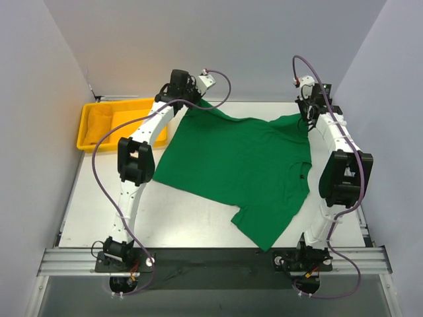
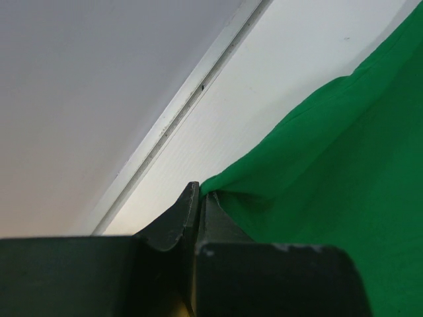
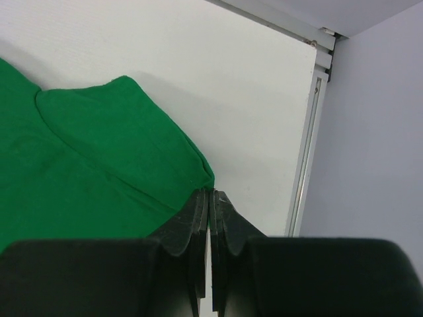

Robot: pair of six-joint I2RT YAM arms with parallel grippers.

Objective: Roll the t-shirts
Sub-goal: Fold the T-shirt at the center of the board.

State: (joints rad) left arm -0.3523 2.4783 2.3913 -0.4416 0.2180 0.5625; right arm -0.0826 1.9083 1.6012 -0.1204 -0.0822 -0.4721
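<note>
A bright green t-shirt lies spread on the white table, one sleeve pointing toward the near edge. My left gripper is at the shirt's far left corner. In the left wrist view it is shut, with a corner of the green fabric pinched at its tips. My right gripper is at the shirt's far right corner. In the right wrist view it is shut on the tip of a folded green edge. The fabric between the two grippers sags a little.
A yellow plastic tray stands at the far left of the table, just behind my left arm. White walls close the table at the back and on both sides. A metal rail runs along the table's far edge.
</note>
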